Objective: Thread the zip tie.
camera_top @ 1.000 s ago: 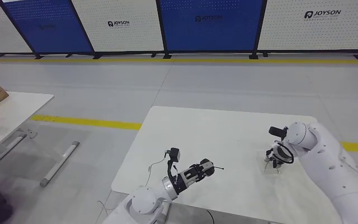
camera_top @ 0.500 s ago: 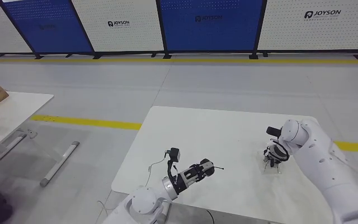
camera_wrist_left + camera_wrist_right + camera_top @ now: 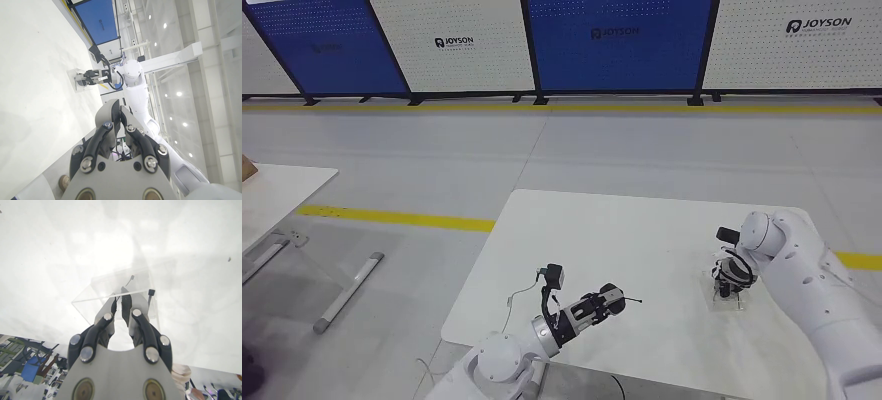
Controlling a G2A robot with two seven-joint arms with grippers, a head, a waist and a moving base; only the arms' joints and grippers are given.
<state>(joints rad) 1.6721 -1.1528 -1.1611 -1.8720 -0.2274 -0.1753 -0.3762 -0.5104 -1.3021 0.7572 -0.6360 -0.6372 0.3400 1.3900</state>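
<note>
**Top view.** White bench [image 3: 572,230] in a hall with pegboard screens [image 3: 452,45] behind.
- The left pincer [image 3: 620,297] is near the front edge. It is pressed together on a black strand [image 3: 633,299] that juts from its tip.
- The right pincer [image 3: 726,290] is at the clear stand [image 3: 737,305], well apart from the left.
- Risk: held by one end, the strand will likely droop or twist and miss its slot.

**Left wrist view.** The left pads meet flat.
- Risk: the stand looks light, so a sideways push from the right pincer could slide or tip it.

**Right wrist view.** The zip tie [image 3: 150,298] stands upright against the stand's wall.
- The right pincer is nearly shut.
- Risk: a second black head [image 3: 132,277] may be a reflection, and you could aim at the wrong one.

**Count.**
- Bench: 1
- Pincers: 2
- Stand: 1
- Strand: 1
- Tie heads: 1 certain, 1 doubtful
</note>
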